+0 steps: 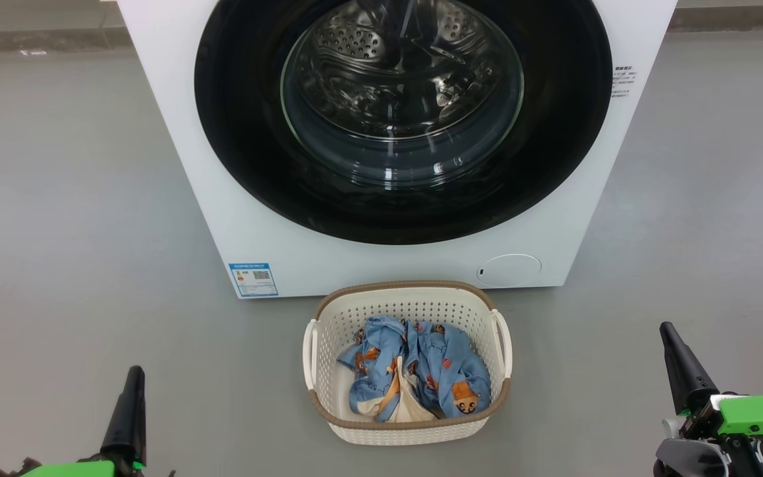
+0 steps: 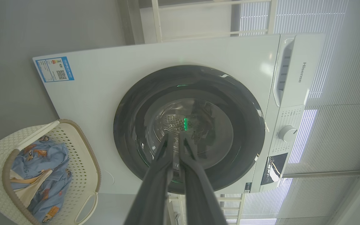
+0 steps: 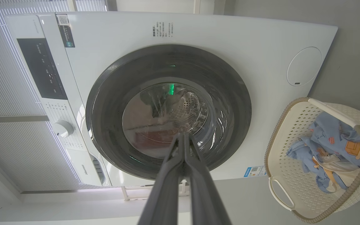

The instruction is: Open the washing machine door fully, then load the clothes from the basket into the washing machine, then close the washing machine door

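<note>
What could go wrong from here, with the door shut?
The washing machine door is shut and glossy, no handle visible; the closed left end effector or right end effector may slip on it.
The basket stands close below the door, so reaching past might knock it.
The clothes lie bunched; a grasp may leave some behind.

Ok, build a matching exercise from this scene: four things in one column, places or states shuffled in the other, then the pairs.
1. washing machine door
2. clothes
3. basket
4. left gripper

a. on the floor before the washing machine
b. fingers together, holding nothing
c. closed over the opening
d. heaped in the basket

Pairs: 1-c, 2-d, 3-a, 4-b
</note>
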